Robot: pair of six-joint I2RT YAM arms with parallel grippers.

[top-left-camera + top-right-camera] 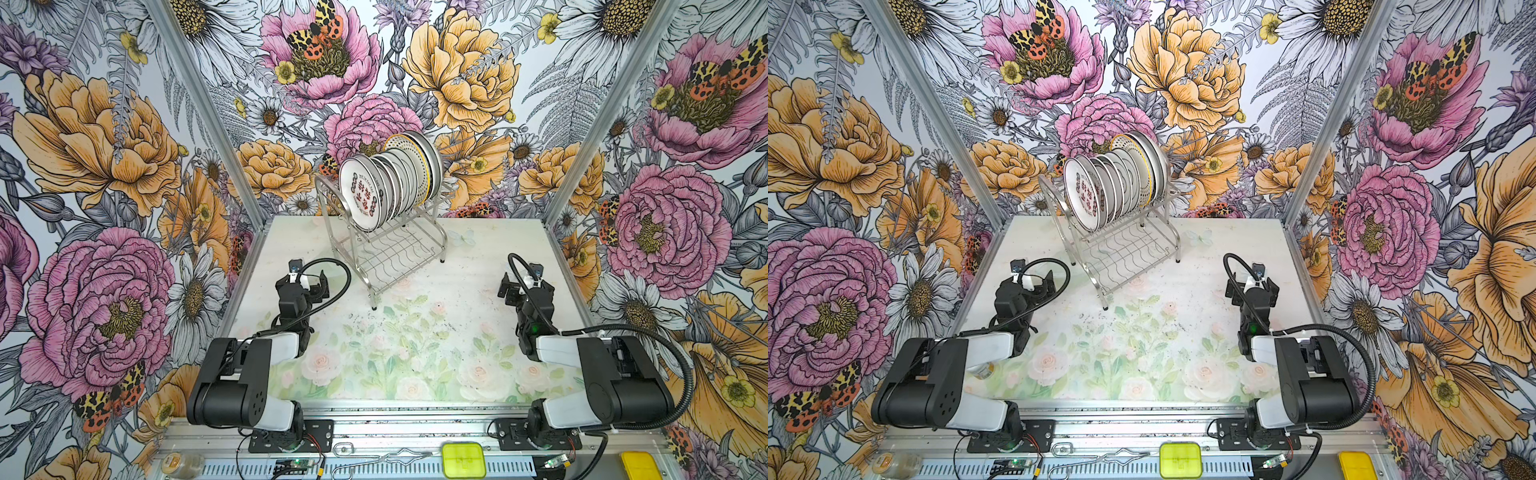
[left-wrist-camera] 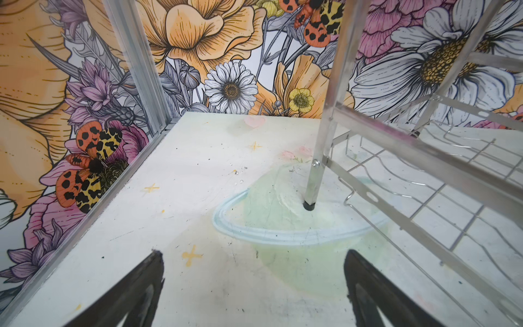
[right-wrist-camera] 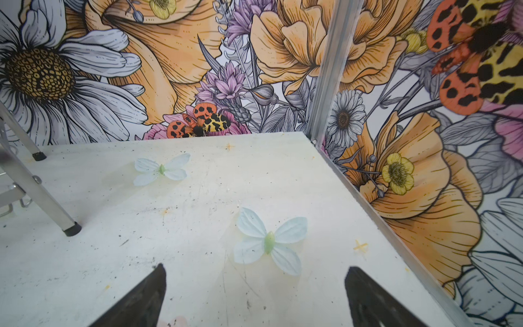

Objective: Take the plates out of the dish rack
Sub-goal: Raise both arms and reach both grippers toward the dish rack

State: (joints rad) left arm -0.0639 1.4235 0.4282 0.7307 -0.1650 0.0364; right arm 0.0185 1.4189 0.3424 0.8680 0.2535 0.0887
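The steel wire dish rack [image 1: 390, 253] [image 1: 1125, 249] stands at the back middle of the table, set at an angle. On its upper level several plates [image 1: 399, 174] [image 1: 1121, 178] stand on edge in a row. The front plate [image 1: 362, 195] is white with red characters, and a yellow-rimmed one [image 1: 409, 166] stands further back. My left gripper [image 1: 307, 280] [image 2: 254, 263] is open and empty, low over the table, left of a rack leg [image 2: 315, 175]. My right gripper [image 1: 523, 284] [image 3: 254, 279] is also open and empty, to the right of the rack; a rack leg [image 3: 42, 195] shows in its wrist view.
Flowered walls with aluminium posts [image 1: 208, 108] close in the table on three sides. The table [image 1: 415, 353] has a pale floral print. On the front rail lie a lime-green box [image 1: 463, 459], a small jar [image 1: 178, 463], a wire hook [image 1: 374, 457] and a yellow object [image 1: 640, 465].
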